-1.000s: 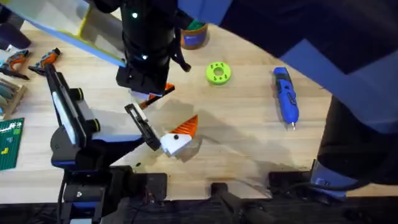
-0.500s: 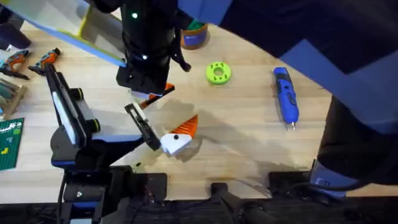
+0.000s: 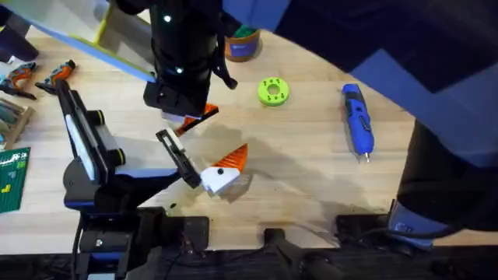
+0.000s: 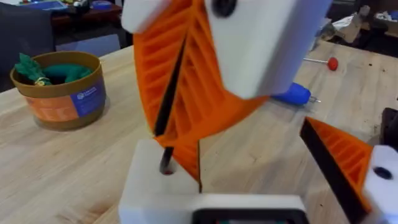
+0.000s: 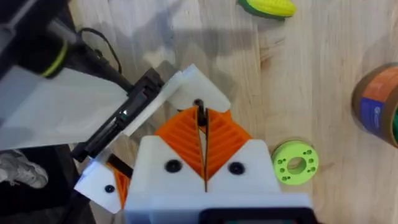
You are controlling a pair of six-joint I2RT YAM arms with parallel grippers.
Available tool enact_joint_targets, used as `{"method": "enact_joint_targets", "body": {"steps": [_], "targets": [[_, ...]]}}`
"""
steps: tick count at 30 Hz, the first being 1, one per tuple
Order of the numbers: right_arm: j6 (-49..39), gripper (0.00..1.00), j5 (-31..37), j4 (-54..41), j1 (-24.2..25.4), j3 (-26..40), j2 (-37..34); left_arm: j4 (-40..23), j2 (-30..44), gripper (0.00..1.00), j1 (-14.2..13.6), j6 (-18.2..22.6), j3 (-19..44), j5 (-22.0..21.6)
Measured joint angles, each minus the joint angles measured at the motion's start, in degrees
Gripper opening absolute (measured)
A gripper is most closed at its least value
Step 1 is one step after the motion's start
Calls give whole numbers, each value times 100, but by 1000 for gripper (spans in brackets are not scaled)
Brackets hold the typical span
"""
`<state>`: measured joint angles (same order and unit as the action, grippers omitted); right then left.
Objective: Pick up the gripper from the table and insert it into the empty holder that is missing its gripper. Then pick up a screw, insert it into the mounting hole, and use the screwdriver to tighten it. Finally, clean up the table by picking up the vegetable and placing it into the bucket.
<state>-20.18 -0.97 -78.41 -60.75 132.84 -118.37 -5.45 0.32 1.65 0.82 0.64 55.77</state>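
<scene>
Barely any change: right gripper (image 5: 204,163) jaws pressed together over holder (image 5: 186,87); left gripper (image 4: 199,186) jaws open; insertion judged unfinished.

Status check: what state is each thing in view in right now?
right gripper: shut on thin black piece, tip at the holder
left gripper: open
screwdriver: lying on table, untouched
bucket: upright, green toys inside
vegetable: on table, outside bucket
green disc: flat on table
</scene>
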Motion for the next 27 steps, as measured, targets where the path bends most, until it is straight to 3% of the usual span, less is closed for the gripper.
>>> {"method": "enact_joint_targets", "body": {"steps": [27], "targets": [[0, 7, -16, -87, 0, 0, 2, 0, 0, 986, 0, 0, 0, 0]]}}
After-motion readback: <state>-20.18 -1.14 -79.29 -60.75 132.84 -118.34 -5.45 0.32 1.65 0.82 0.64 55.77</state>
